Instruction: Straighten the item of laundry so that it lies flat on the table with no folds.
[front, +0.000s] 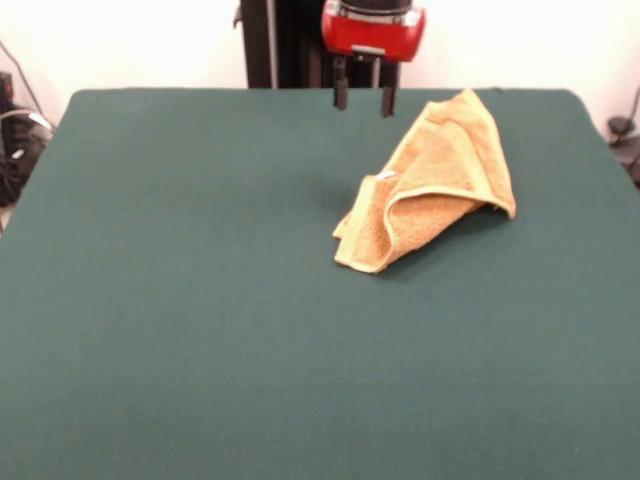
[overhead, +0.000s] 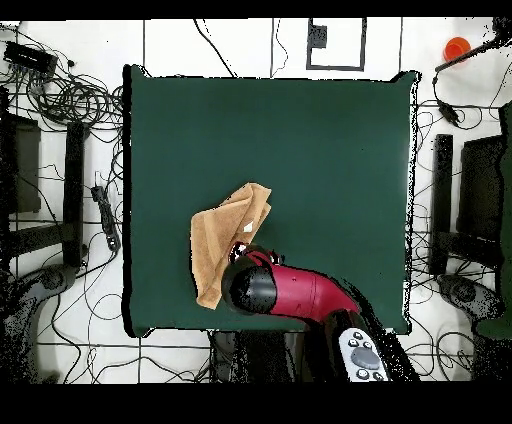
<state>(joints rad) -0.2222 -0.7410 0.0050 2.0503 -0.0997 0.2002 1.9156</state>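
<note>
The orange-tan towel (front: 440, 180) lies crumpled on the dark green table (front: 200, 320), right of centre toward the far side. It is folded over itself, with one layer curled up along the near right side. A tiny white tag (front: 386, 175) shows on its left edge. My gripper (front: 363, 98) hangs open and empty above the table's far edge, just left of the towel's far corner and not touching it. In the overhead view the towel (overhead: 225, 240) lies on the table (overhead: 330, 150) beside my red arm (overhead: 300, 290), which hides the fingers.
The robot's pedestal (front: 290, 40) stands behind the far edge. Cables and dark equipment (overhead: 60, 100) lie on the floor round the table. A small orange object (overhead: 456, 47) sits on the floor beyond one corner.
</note>
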